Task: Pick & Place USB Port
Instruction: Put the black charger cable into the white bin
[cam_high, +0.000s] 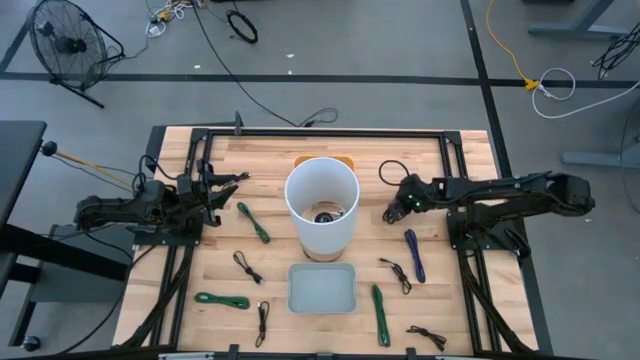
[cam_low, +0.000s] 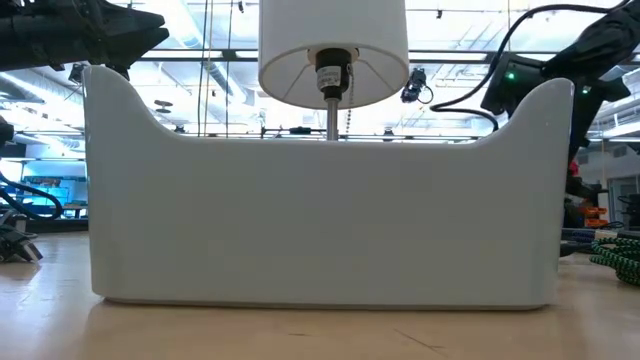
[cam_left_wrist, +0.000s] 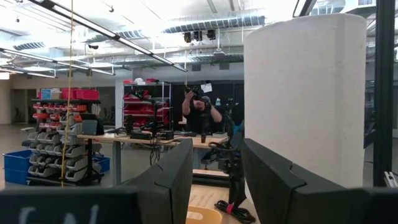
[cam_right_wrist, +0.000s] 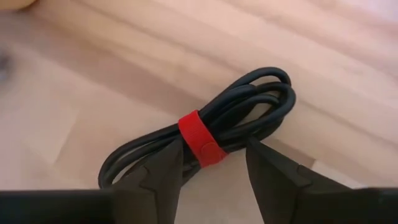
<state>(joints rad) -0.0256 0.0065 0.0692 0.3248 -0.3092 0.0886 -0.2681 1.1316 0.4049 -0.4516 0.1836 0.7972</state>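
No readable text, labels, brands or numbers in any view.

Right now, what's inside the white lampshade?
Looking down into the white lampshade, a dark bulb socket sits at its centre; the low view shows the socket on a thin metal stem. The lamp base under it is mostly hidden by the shade.

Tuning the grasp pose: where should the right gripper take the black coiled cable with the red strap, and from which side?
Grip the black cable at the red strap, coming from above. There the strands are bound into one narrow bundle lying flat on the table, and the right gripper already hangs open with a finger on either side of it. The looped end spreads wider.
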